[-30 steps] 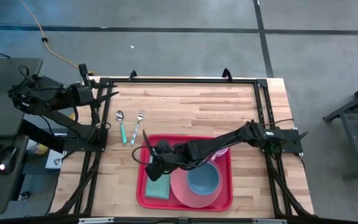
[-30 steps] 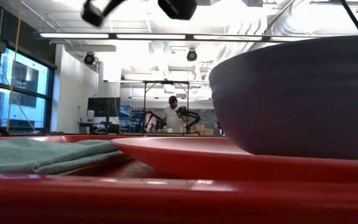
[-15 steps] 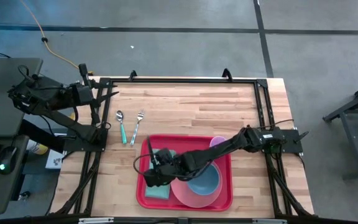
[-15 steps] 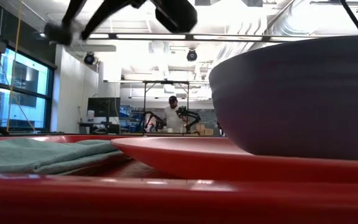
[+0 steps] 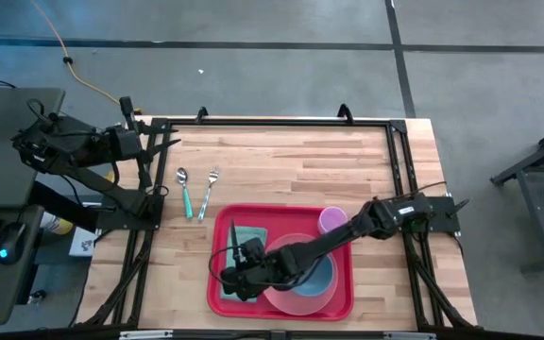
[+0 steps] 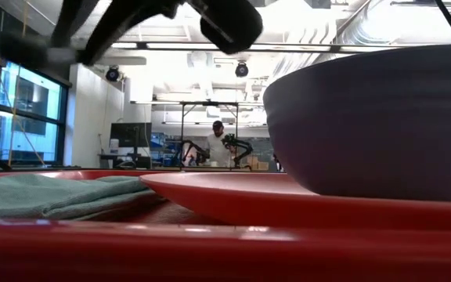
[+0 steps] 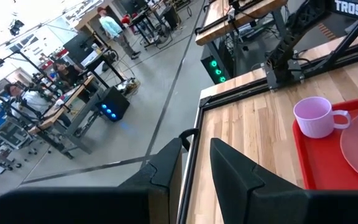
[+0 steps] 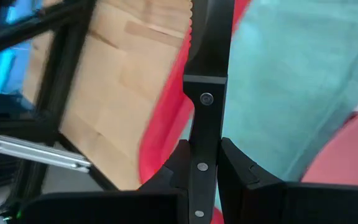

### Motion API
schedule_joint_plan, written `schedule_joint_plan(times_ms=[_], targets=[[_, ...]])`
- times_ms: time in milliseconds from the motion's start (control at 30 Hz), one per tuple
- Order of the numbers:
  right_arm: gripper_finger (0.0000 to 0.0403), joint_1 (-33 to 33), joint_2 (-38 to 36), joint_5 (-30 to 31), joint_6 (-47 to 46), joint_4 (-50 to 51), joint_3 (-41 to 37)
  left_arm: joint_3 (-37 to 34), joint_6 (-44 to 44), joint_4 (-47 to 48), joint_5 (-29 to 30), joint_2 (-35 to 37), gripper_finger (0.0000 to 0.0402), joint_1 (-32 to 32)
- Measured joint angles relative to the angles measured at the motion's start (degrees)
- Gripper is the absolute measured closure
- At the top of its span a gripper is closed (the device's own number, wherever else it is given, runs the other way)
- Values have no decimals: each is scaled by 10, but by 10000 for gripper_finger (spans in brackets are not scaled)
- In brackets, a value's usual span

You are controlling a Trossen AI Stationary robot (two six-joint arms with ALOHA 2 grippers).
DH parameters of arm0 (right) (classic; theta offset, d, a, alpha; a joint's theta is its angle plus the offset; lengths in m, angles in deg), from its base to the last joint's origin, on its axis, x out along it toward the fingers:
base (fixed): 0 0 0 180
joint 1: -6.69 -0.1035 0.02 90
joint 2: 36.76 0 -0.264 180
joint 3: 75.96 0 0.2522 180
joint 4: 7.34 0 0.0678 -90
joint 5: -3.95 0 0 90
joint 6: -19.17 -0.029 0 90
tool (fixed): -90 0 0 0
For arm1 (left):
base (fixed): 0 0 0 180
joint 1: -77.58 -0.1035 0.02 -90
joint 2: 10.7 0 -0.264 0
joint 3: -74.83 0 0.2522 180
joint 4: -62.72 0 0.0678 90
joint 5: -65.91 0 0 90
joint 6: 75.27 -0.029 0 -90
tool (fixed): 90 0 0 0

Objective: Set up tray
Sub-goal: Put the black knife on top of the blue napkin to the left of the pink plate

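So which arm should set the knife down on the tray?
The right one. Its gripper is already shut on the black-handled knife and sits over the folded teal cloth on the red tray. The left gripper waits empty, parked near the table's far left corner.

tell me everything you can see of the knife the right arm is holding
The knife has a black handle with small metal rivets and a dark blade with a finely toothed edge, as the right wrist view shows. The right gripper is shut on the handle, its two fingers pressed against either side. The blade points out over the teal cloth. Whether the blade touches the cloth cannot be told.
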Motion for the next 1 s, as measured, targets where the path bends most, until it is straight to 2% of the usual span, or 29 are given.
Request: schedule_joint_plan(times_ms=[233, 1000], targets=[[379, -1, 32, -23, -24, -35, 0, 0, 0, 0, 0, 7, 284, 0], [379, 11, 37, -99, -71, -1, 0, 0, -2, 0, 0, 38, 284, 0]])
